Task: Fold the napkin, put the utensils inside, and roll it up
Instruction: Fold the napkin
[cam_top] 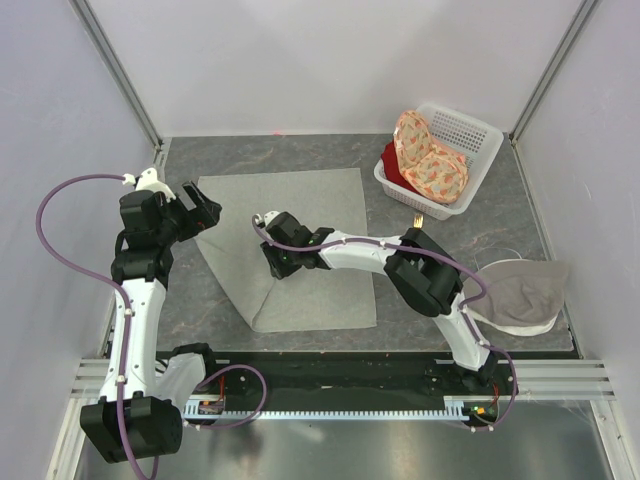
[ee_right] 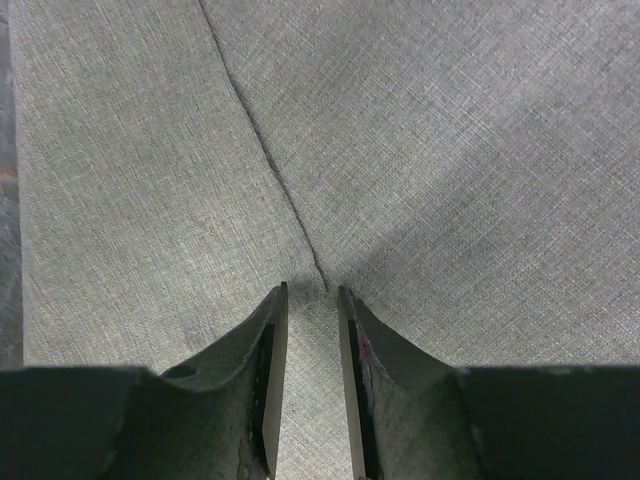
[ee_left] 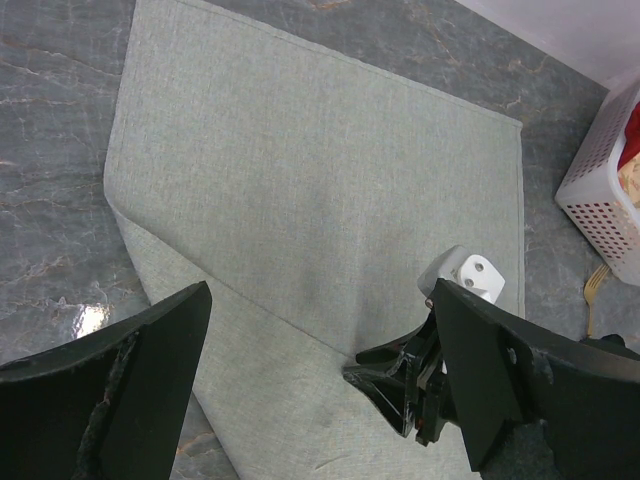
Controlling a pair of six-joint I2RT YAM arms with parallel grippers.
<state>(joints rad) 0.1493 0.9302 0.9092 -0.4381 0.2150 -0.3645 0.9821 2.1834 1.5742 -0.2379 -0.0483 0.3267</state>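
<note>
The sage-grey napkin (cam_top: 300, 205) lies flat on the table, with its near-left corner folded inward as a triangular flap. My right gripper (cam_top: 272, 262) rests on the napkin at the tip of that flap. In the right wrist view (ee_right: 312, 295) its jaws stand a narrow gap apart, with the fold edge ending at the tips. My left gripper (cam_top: 205, 215) is wide open and empty, hovering over the napkin's left edge (ee_left: 300, 170). The fork's gold head (cam_top: 418, 213) peeks out beside the basket and shows in the left wrist view (ee_left: 597, 285). Its handle is partly hidden.
A white basket (cam_top: 480, 135) at the back right holds an orange floral cloth (cam_top: 425, 160) and a red cloth. A paler beige-grey cloth (cam_top: 520, 295) lies at the right edge. Walls enclose the back and both sides.
</note>
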